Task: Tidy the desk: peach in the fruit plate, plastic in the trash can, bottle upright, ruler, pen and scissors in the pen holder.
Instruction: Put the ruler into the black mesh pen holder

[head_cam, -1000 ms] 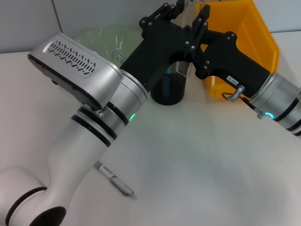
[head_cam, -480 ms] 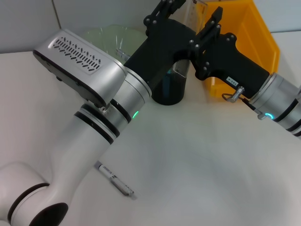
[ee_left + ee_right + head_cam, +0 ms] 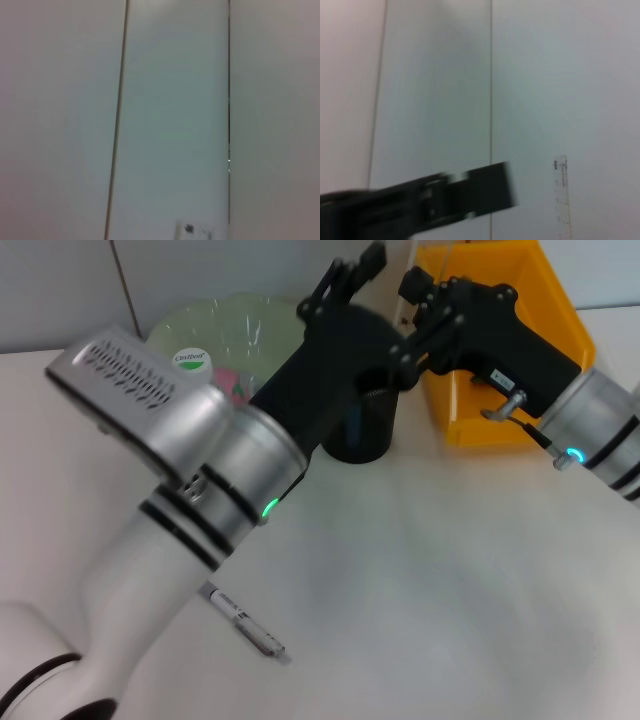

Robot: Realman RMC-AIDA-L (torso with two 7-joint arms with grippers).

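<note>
Clear ruler (image 3: pixel 409 280) stands upright between both grippers above pen holder (image 3: pixel 360 430); right gripper (image 3: pixel 420 302) nearer, your jaws' state I cannot tell

The head camera looks forward and down on the table (image 3: pixel 420 570), close behind both arms, which fill the frame from 7 and 3 o'clock. Both wrist cameras face a pale panelled wall (image 3: pixel 170 100) from near. The right wrist view also catches the ruler (image 3: pixel 561 195) and a blurred dark tool part.
</note>
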